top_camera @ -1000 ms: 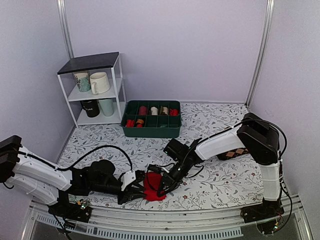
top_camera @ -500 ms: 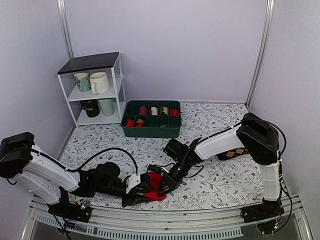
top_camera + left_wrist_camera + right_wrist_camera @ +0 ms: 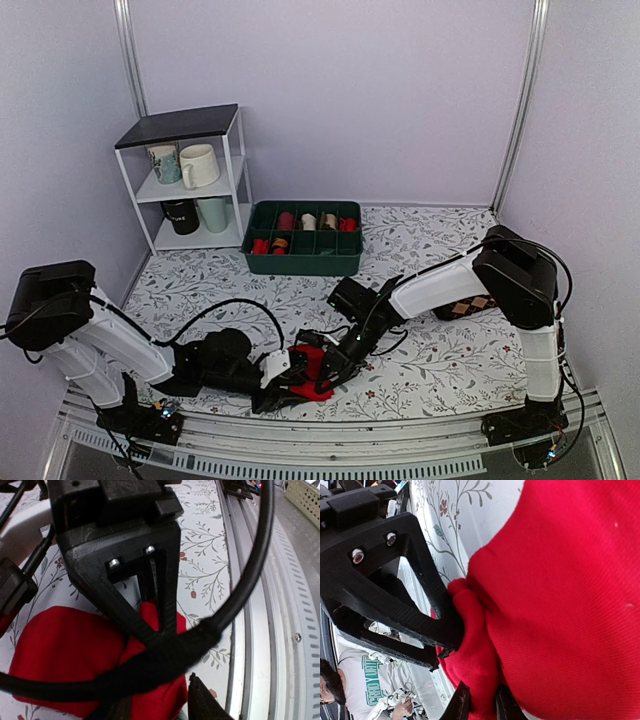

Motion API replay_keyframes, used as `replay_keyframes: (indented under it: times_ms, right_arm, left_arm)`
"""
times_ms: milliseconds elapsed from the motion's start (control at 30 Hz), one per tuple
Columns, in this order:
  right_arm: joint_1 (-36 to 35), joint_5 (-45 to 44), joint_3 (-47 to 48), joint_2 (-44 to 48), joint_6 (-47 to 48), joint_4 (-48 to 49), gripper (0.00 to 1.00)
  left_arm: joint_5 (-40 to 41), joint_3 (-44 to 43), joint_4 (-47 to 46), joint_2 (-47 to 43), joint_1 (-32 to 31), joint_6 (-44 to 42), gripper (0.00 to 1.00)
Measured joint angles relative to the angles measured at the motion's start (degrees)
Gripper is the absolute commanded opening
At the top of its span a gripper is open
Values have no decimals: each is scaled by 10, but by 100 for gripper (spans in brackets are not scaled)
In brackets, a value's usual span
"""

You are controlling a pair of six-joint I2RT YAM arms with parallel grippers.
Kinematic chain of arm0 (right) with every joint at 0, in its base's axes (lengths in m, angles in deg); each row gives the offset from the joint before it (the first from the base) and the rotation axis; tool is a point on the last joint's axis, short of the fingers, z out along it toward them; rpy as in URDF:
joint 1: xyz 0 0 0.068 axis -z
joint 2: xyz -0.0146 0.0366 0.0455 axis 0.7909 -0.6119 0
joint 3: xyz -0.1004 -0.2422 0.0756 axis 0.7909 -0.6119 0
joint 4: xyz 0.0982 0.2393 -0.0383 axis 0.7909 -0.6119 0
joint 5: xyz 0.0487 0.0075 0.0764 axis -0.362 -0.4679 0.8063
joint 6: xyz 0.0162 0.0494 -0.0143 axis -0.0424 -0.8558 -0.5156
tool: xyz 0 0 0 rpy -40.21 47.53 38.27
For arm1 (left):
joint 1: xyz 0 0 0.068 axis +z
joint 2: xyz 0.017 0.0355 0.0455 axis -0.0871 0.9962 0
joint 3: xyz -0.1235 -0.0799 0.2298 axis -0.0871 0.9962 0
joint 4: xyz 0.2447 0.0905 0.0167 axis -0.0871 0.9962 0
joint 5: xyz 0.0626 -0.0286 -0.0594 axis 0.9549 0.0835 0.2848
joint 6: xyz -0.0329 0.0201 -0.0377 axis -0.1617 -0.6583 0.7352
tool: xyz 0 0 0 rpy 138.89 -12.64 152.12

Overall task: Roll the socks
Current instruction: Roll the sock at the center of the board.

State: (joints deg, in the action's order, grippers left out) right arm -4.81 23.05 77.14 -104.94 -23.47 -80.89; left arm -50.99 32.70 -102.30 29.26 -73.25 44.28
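The red socks [image 3: 312, 374] lie bunched on the flowered table near its front edge, between both grippers. In the left wrist view the socks [image 3: 60, 655] fill the lower left, and my left gripper [image 3: 157, 707] has its fingers open at a red fold. The right gripper's black finger [image 3: 125, 560] and a black cable cross in front. In the right wrist view my right gripper [image 3: 479, 705] pinches a narrow fold of the socks [image 3: 570, 605]. The left gripper's black finger [image 3: 395, 585] touches the same fold. From above, the left gripper [image 3: 285, 385] and the right gripper [image 3: 335, 368] meet at the socks.
A green compartment tray [image 3: 304, 262] with rolled socks stands at the back. A white shelf [image 3: 185, 125] with mugs is at the back left. A dark argyle sock [image 3: 472, 306] lies by the right arm. The metal front rail [image 3: 280, 630] runs just beside the socks.
My left arm has stretched further right and its gripper has pushed in under the near side of the socks. The right gripper has stayed on the socks.
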Motion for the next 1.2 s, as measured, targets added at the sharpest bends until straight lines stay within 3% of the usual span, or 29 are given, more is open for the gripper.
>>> replay_keyframes:
  times_ms: [67,167,233,367,700,833,1200]
  right_arm:
    - [0,1,0,0,0,-1,12]
    - [1,2,0,0,0,-3,12]
    - [1,3,0,0,0,-4,12]
    - [2,5,0,-1,0,-3,12]
    - [2,7,0,-2,-2,-3,12]
    - [2,7,0,-2,-3,-3,12]
    - [2,7,0,-2,-4,-3,12]
  left_arm:
    - [-1,0,-4,3,-1,4,50]
    - [-3,0,-6,3,-7,14,74]
    - [-3,4,-10,1,-12,16,99]
    - [4,20,-6,-28,-20,36,99]
    - [115,69,-2,-125,-20,78,99]
    - [94,89,-17,-131,-20,76,88]
    - [38,56,-41,-43,-21,31,91]
